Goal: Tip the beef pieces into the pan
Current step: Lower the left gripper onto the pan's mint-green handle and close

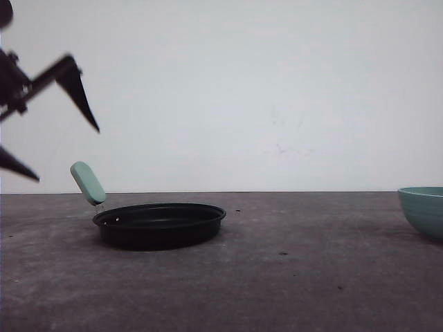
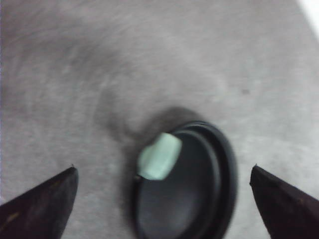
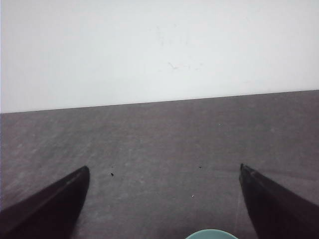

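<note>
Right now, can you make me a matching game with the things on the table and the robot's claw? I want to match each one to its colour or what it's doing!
Things:
1. pan
2. pan handle
3. bowl
4. left gripper

Descriptions:
A. pale mint green, sticking up at a slant
B. open, up in the air
C. black, round and shallow
D. teal with ridges, at the table's right edge

Pairs: 1-C, 2-A, 3-D, 4-B

Pan (image 1: 160,224) on table (image 1: 291,290) left, bowl (image 1: 423,209) far right
</note>
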Tool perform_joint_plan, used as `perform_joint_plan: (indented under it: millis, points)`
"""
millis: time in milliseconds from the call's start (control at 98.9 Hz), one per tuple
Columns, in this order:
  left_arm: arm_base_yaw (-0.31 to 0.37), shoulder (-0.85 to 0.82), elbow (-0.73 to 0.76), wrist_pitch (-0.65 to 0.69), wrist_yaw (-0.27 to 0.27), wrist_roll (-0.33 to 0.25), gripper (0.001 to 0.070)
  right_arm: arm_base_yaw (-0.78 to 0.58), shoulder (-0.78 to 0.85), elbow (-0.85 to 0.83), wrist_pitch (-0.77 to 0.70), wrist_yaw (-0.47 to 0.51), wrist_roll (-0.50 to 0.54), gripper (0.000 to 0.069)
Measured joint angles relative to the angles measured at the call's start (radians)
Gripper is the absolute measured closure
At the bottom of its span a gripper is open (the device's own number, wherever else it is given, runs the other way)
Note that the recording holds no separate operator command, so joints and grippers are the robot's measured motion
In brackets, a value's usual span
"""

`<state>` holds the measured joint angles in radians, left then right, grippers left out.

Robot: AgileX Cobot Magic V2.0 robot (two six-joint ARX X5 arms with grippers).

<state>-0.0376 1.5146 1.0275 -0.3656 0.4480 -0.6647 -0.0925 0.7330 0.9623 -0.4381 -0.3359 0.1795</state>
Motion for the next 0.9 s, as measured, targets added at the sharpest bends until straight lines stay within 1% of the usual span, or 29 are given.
perform_joint_plan:
  millis: [111, 243, 445, 506, 546, 607, 667, 779, 900]
  points:
    - [-0.006, 0.058, 0.000, 0.018, -0.001, 0.008, 0.0030, 0.003, 0.000, 0.000, 0.000, 0.000, 0.000, 0.0092]
    - [-0.019, 0.121, 0.000, 0.069, 0.000, 0.010, 0.0031, 0.008, 0.000, 0.000, 0.000, 0.000, 0.000, 0.0092]
    - [-0.040, 0.183, 0.000, 0.117, -0.001, 0.010, 0.0045, 0.008, 0.000, 0.000, -0.003, 0.000, 0.000, 0.0092]
    - [-0.047, 0.193, 0.000, 0.117, -0.005, 0.010, 0.0082, 0.008, 0.000, 0.000, -0.011, 0.000, 0.000, 0.0092]
    - [-0.053, 0.197, 0.000, 0.116, -0.010, 0.012, 0.0118, 0.008, 0.000, 0.000, -0.017, 0.000, 0.000, 0.0092]
    - [-0.064, 0.198, 0.000, 0.121, -0.031, 0.019, 0.0178, 0.008, 0.000, 0.000, -0.024, 0.000, 0.000, 0.0092]
    - [-0.073, 0.198, 0.000, 0.140, -0.035, 0.026, 0.0237, 0.008, 0.000, 0.000, -0.026, 0.000, 0.000, 0.0092]
    - [-0.090, 0.198, 0.000, 0.187, -0.039, 0.032, 0.0315, 0.008, 0.000, 0.000, -0.026, 0.000, 0.000, 0.0092]
    - [-0.113, 0.198, 0.000, 0.225, -0.057, 0.037, 0.0405, 0.008, 0.000, 0.000, -0.027, 0.000, 0.000, 0.0092]
